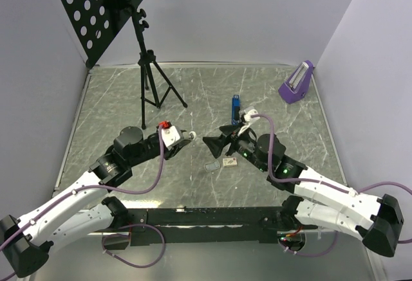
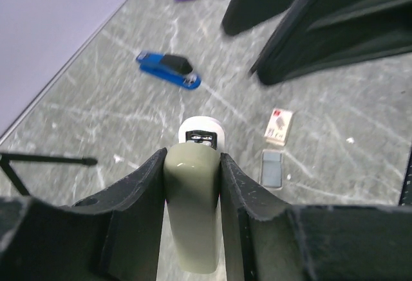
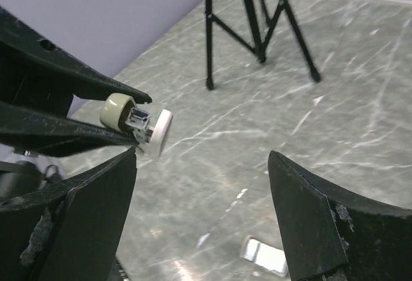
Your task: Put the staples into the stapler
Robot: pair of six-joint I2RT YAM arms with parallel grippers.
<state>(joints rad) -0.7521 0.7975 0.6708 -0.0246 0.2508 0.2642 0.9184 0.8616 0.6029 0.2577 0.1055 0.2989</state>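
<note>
The 2 arms reach inward well above the table. The left gripper [image 1: 187, 136] pinches an olive-and-white object [image 2: 192, 197]. The right gripper [image 3: 203, 154] has its jaws spread. Box [image 2: 278, 127] and tray [image 2: 271, 168] lie flat beside them, long axes parallel.

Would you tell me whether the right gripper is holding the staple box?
No, the staple box lies on the table while the right gripper is open and empty.
</note>
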